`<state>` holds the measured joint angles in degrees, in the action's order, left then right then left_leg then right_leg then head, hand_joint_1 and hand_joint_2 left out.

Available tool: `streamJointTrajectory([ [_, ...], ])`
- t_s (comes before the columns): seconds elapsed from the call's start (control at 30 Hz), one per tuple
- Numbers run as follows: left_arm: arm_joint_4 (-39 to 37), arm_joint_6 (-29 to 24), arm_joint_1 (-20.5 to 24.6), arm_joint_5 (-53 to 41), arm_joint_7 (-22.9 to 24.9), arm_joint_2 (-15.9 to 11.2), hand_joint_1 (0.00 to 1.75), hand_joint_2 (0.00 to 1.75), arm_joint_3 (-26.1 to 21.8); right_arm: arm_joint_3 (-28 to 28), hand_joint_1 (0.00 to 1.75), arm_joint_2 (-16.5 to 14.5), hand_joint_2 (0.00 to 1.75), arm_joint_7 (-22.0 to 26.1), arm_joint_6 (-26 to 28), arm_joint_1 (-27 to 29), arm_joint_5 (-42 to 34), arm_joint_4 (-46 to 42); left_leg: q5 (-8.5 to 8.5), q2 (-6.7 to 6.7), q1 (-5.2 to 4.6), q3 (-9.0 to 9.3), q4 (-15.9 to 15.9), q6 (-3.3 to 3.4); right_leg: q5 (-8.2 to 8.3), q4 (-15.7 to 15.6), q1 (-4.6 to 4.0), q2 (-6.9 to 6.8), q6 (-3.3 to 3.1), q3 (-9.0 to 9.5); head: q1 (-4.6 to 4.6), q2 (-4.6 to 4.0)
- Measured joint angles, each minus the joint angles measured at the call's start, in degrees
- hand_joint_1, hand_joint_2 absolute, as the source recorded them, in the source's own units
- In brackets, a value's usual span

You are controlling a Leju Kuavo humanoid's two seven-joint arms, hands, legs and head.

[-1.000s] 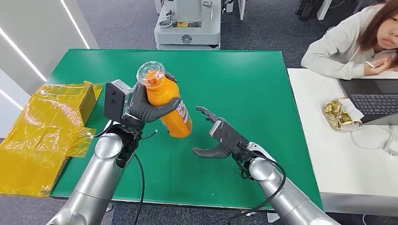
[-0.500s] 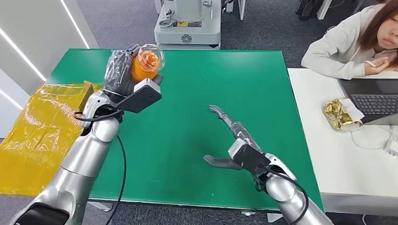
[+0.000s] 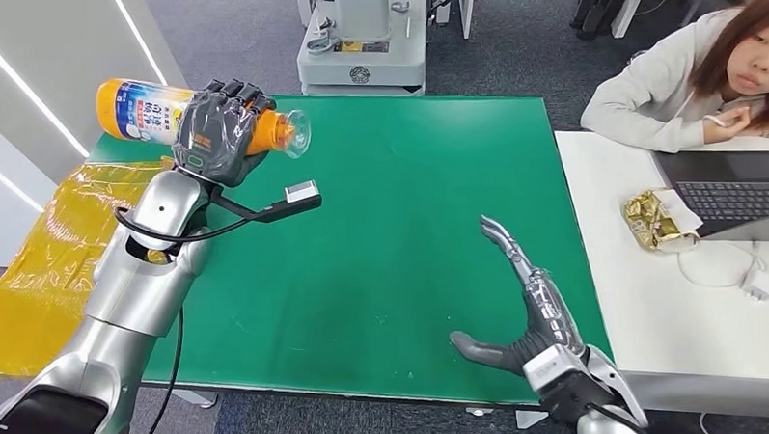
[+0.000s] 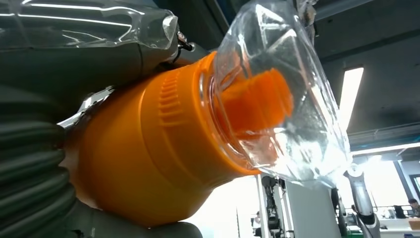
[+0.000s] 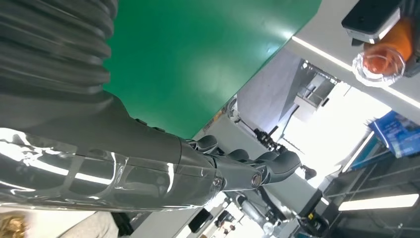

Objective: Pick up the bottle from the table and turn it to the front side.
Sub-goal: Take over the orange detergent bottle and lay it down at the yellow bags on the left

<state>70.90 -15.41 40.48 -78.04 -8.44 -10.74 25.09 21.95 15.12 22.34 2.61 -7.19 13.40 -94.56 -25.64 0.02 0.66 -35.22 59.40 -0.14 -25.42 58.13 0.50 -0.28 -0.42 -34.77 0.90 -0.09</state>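
Fingers of my left hand are wrapped around the upper part of the orange plastic bottle with the clear domed cap, holding it well above the far left corner of the green counter. I see the bottle lying roughly level, its cap end pointing toward the counter's middle and its base out over the left edge; the printed blue and white label faces up toward my head camera. From the left wrist my fingers are closed around the orange body just below the neck, so the grip looks firm.

My right hand hangs near the counter's front right edge, fingers spread and straight, holding nothing, well apart from the bottle.

I judge the pick-up done: the bottle is off the counter and in hand. With the label showing, the turn looks nearly complete or complete. Whether this counts as the front, I cannot say for sure.

A person in a light grey top sits at the white desk on the right.
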Motion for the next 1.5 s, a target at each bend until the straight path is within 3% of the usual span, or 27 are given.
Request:
streamJointTrajectory([
  [0.2, -0.38, 0.05, 0.0, -4.84, 0.96, -1.26, 1.75, 1.75, 0.35, -2.23, 0.0, 0.49, 1.75, 0.27, 1.03, 3.95, 1.38, -4.32, 0.0, 0.02, 0.0, 0.0, 0.0, 0.0, 0.0, 0.0, 0.0, 0.03, 0.0, -0.01, -0.01, 0.0],
  [0.43, -3.02, 2.85, -1.33, -7.8, 2.54, -5.46, 1.75, 1.75, 0.49, -4.84, 0.0, 0.56, 1.75, 0.84, 2.38, 8.56, 3.14, -8.7, -0.01, 0.08, 0.01, 0.01, -0.04, -0.01, -0.01, 0.0, -0.01, 0.11, -0.02, -0.05, 0.01, 0.0],
  [0.87, -7.99, 6.13, -7.77, -1.6, 2.45, -10.83, 1.75, 1.75, -1.33, -9.61, 0.0, 0.59, 1.75, 1.82, 4.11, 16.88, 4.51, -14.83, -0.03, 0.07, 0.0, -0.03, -0.05, 0.01, -0.05, -0.01, 0.0, 0.1, -0.01, -0.07, -0.01, 0.0],
  [1.2, -10.61, 6.6, -9.63, 0.99, 1.59, -11.31, 1.75, 1.75, -2.7, -10.15, 0.0, 0.57, 1.75, 1.84, 4.04, 17.61, 4.86, -15.74, -0.03, 0.06, 0.0, -0.02, -0.05, 0.01, -0.05, 0.0, 0.0, 0.08, -0.01, -0.04, 0.01, 0.0],
  [1.5, -17.95, 3.57, -11.89, 6.49, -2.2, -8.41, 1.75, 1.75, -5.15, -10.17, 0.0, 0.57, 1.75, 1.75, 3.84, 17.58, 5.46, -16.19, -0.03, 0.06, 0.0, -0.03, -0.04, 0.01, -0.05, -0.01, 0.01, 0.09, -0.01, -0.06, -0.01, 0.0],
])
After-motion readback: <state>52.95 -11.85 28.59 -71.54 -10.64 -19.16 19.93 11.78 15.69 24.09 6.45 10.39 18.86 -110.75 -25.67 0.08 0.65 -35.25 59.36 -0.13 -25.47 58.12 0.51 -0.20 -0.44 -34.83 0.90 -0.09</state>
